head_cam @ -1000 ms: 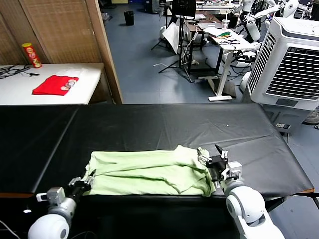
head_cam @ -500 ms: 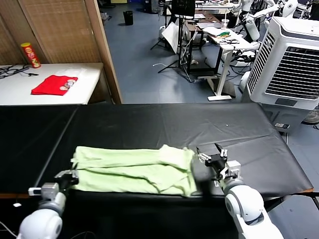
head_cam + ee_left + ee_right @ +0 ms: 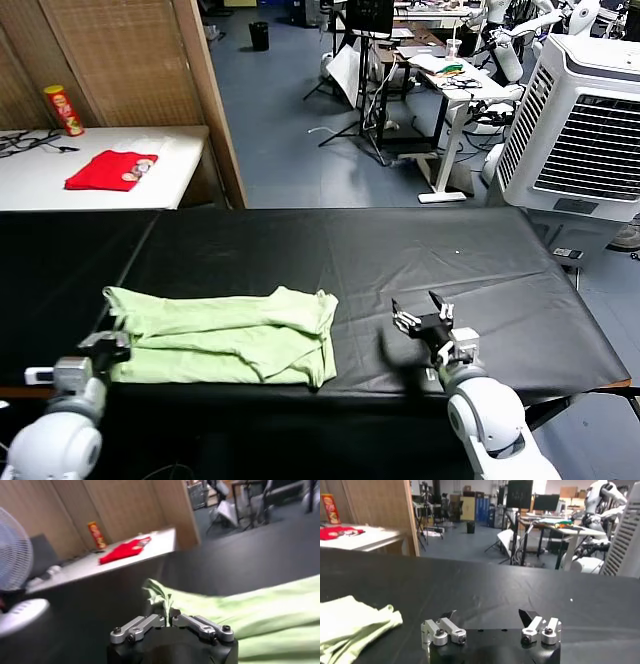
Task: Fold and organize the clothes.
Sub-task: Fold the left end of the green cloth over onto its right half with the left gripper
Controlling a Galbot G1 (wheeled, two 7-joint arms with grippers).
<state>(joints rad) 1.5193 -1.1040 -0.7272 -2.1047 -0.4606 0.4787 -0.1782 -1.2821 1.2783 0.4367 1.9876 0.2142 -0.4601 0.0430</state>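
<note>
We see the shirt lying folded into a long band on the black tabletop, toward its left near edge, well left of the right claw. Its end nearest that claw is rumpled, with a loose corner turned up. No printed patch shows on the shirt in any view (whatever is on its underside is hidden by the folds).

The left claw sits at the shirt's left end, raised well above the tabletop's near edge. In the left wrist view its fingers are drawn close together, and a pinched ridge of green cloth rises right between them, so we take it to be closed on the shirt's edge; the actual contact is cut off by the claw's black body.

The right claw stands apart from the shirt, over bare tabletop, its fingers spread wide and holding nothing. In its wrist view the shirt's rumpled end lies off to one side, not touching it.

Beyond the shirt, on a white side table, lie a red folded garment and a red can.
</note>
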